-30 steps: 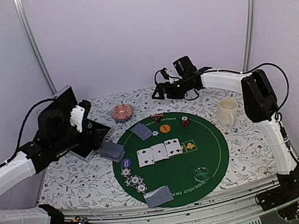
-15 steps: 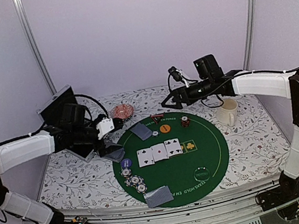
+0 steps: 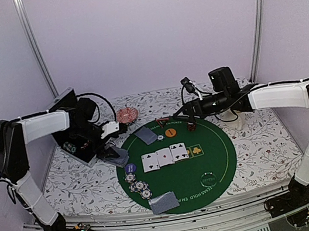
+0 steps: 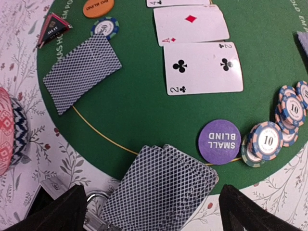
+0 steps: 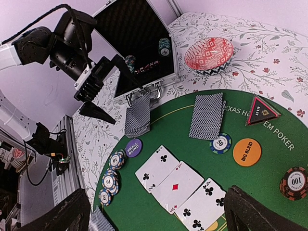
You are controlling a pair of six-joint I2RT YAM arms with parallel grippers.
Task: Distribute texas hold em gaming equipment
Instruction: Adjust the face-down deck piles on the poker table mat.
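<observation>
**Green felt dealt out, both sets of fingers released**

Round green felt poker mat (image 3: 215, 141) covers the middle of the floral-patterned bench (image 3: 260, 145). Three white face-up playing cards (image 3: 164, 157) lie in a row at its centre. Grey-blue card backs show in three places. A small face-down pile (image 3: 146, 134) lies toward the mat's far-left edge, a second pile (image 3: 164, 201) at its near edge, and a fanned deck (image 4: 163, 187) straddles its left edge.

Blue-and-white striped-edge poker chips (image 3: 138, 186) cluster at the mat's near-left edge, just beside a purple round small-blind disc (image 4: 219, 138). An orange round big-blind disc (image 5: 247, 152) and a dark red chip (image 5: 293, 182) sit near the far edge.

The left fingers (image 4: 57, 214) are released, spread wide above the fanned deck, grasping nothing. The right fingers (image 5: 260, 211) hang equally wide over the mat's far edge, empty.

An open black case (image 5: 139, 38) at the bench's left edge seems to hold more chips, though they are small in view. A pink patterned dish (image 3: 126, 115) rests near the bench's far edge.
</observation>
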